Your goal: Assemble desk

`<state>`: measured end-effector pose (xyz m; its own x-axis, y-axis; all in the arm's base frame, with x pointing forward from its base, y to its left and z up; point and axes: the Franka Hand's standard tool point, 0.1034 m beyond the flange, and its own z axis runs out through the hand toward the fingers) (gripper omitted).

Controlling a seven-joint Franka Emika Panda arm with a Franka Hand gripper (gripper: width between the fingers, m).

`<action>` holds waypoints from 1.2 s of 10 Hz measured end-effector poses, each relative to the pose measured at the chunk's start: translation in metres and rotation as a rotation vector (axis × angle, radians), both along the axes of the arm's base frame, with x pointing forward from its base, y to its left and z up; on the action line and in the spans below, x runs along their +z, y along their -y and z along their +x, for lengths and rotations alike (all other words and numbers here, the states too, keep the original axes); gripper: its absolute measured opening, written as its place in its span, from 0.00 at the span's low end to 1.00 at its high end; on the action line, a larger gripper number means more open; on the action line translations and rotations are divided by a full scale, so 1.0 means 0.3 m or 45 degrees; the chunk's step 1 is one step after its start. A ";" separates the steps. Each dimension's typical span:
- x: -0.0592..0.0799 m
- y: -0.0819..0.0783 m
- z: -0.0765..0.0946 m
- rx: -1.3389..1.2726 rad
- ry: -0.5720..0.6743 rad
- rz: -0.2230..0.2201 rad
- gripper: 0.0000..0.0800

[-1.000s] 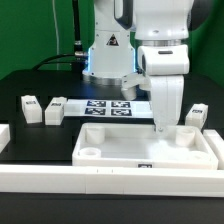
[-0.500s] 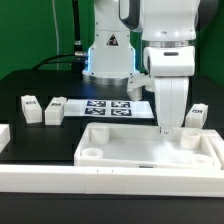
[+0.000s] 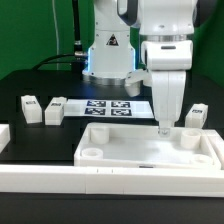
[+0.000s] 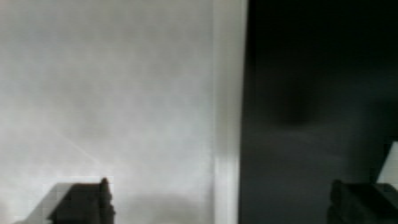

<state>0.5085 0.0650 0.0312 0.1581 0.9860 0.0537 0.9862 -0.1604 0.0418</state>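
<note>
gripper (image 3: 165,129) nudged toward exterior view's right | jaws wide | tabletop (image 3: 125,148) rim between fingers, ungripped

Exterior view: arm (image 3: 165,30) cut off at 12 o'clock; gripper (image 3: 166,128) hides part of the far rim of the tabletop (image 3: 110,128). Wrist view: blurred throughout, 2 fingers (image 4: 80,200) cut by the edge.

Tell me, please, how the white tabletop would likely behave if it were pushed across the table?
The tabletop looks like stiff moulded plastic with a raised rim, so it should slide without bending. Broad and low, it seems unlikely to tip; pushed off-centre, it may swivel.
</note>
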 end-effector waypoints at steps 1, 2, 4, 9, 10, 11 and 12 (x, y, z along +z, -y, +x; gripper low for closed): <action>0.026 -0.013 -0.003 -0.056 0.010 0.000 0.80; 0.076 -0.043 -0.023 -0.153 0.026 0.001 0.81; 0.123 -0.104 -0.044 -0.306 0.061 0.022 0.81; 0.123 -0.150 -0.050 -0.387 0.091 0.051 0.81; 0.123 -0.155 -0.055 -0.443 0.084 0.057 0.81; 0.120 -0.190 -0.084 -0.681 0.052 0.072 0.81; 0.121 -0.214 -0.091 -0.793 0.043 0.084 0.81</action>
<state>0.4811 0.1293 0.0676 0.6993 0.7036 0.1261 0.7048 -0.7081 0.0421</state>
